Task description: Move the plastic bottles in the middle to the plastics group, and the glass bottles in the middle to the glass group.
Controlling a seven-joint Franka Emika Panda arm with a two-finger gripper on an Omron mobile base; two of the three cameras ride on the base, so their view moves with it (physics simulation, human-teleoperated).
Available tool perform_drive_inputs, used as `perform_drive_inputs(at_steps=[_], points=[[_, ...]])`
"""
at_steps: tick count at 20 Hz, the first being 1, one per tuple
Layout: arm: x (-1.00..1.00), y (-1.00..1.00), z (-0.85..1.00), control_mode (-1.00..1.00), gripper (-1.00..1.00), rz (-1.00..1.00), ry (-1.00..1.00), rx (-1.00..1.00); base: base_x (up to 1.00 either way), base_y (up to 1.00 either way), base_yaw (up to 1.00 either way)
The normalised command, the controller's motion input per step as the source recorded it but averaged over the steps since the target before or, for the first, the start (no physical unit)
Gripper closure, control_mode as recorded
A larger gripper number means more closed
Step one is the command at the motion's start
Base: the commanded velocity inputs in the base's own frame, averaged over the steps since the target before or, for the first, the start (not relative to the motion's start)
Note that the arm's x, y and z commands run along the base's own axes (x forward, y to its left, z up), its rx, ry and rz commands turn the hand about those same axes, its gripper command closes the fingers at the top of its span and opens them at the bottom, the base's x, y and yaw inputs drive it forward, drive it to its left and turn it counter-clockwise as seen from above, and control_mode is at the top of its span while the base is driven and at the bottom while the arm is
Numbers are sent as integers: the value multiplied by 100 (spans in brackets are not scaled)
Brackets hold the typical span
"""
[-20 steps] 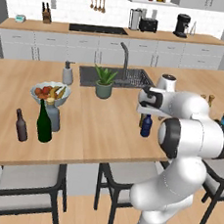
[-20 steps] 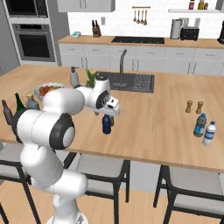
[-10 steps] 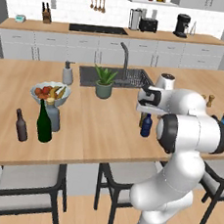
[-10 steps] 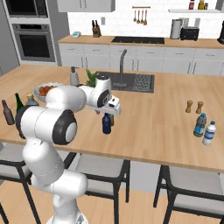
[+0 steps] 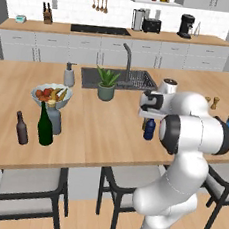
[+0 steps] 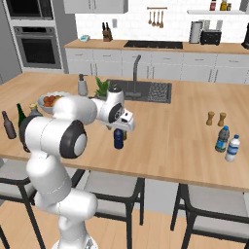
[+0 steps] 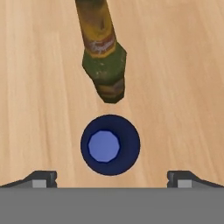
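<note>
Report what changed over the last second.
The gripper eased slightly lower over the navy bottle, fingers wide either side of it, nothing gripped yet. The beer bottle just behind it, the wine bottle and the water bottle stayed put.

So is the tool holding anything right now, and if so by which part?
Nothing is held. The tool is open above the navy bottle, its fingertips wide apart on either side of the cap and touching nothing.

Bright even light, soft shadows, slightly blurry
</note>
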Motion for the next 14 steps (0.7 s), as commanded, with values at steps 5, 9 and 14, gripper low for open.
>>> perform_drive_inputs(at_steps=[5, 9, 14], points=[[15, 0, -11, -100, -100, 0, 0, 0, 0, 0, 0], [14, 0, 0, -100, -100, 0, 0, 0, 0, 0, 0], [9, -1, 0, -100, -100, 0, -1, 0, 0, 0, 0]])
